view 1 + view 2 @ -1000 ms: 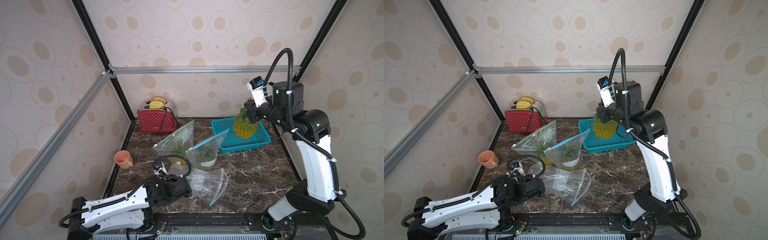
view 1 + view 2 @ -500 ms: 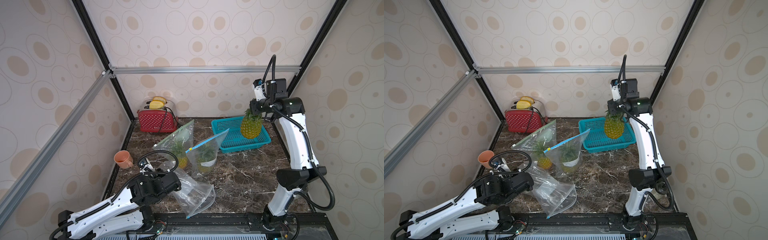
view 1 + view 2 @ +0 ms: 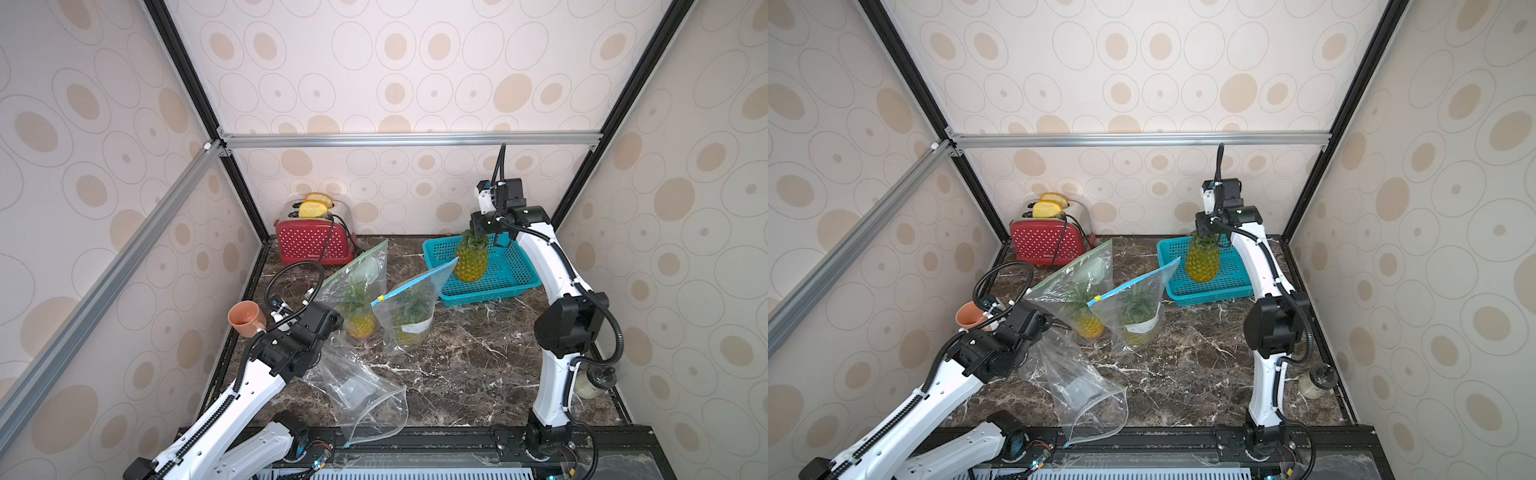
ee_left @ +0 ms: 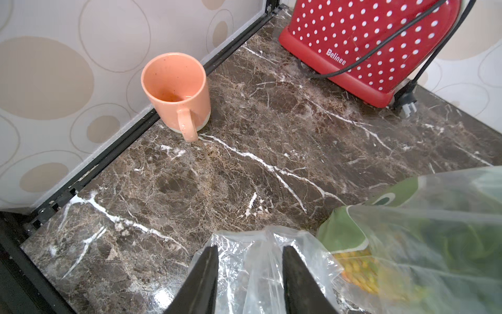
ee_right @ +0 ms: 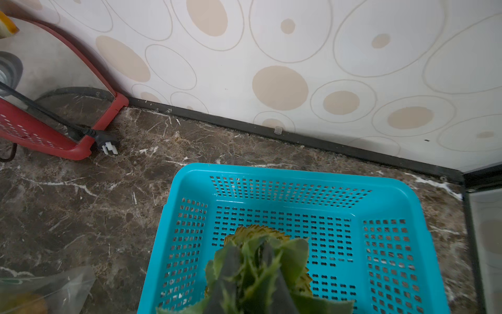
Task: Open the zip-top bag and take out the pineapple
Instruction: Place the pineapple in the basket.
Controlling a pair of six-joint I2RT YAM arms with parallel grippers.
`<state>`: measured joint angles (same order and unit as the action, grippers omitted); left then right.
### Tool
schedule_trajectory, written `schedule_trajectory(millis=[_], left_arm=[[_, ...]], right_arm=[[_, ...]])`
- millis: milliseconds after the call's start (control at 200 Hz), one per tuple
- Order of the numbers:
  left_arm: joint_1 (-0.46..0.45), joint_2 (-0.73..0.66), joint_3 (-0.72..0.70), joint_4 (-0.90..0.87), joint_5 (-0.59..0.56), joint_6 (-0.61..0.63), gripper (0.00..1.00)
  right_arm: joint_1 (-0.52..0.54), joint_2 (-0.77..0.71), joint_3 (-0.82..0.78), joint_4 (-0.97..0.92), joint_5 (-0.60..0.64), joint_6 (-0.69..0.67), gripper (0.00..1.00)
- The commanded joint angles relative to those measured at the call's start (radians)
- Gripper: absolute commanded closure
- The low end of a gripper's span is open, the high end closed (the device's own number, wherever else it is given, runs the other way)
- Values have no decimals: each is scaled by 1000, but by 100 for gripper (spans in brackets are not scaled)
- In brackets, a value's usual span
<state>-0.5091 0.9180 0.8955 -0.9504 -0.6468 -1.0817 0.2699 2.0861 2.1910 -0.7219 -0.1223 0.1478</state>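
— What's closest to us?

— The empty bag (image 3: 365,399), slack on the marble at the front edge. Its upper end runs up to the left gripper (image 4: 250,250), whose fingers stand partway apart with loose film between them. Nothing looks pinched.

— And the fruit?

— Farther back. You go past two other bags (image 3: 361,286) standing mid-table, each with its own pineapple inside. Then at the far right the pineapple (image 3: 471,264) dangles from the right gripper (image 3: 484,232), which is clamped tight on the leaf crown.

— How does it hang?

— Straight below the jaws, long axis upright, crown up. Its base is over the teal basket (image 3: 519,270), toward the basket's left side. I can't tell whether it touches the floor.

— So what's next?

— I'd guess a plain descent and let go. Only the right arm is near; the left is well apart, across the table.
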Motion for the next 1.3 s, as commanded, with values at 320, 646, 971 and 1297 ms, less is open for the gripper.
schedule_trajectory(millis=[320, 646, 971, 1297], left_arm=[[60, -3, 64, 79, 86, 131, 58], [60, -38, 40, 99, 119, 127, 58], [62, -56, 56, 153, 201, 163, 48], [62, -36, 209, 191, 405, 287, 45]], right_arm=[[95, 147, 201, 135, 1, -17, 100], [104, 178, 145, 145, 11, -11, 100], [107, 58, -31, 150, 5, -1, 55], [209, -211, 90, -265, 71, -61, 42]])
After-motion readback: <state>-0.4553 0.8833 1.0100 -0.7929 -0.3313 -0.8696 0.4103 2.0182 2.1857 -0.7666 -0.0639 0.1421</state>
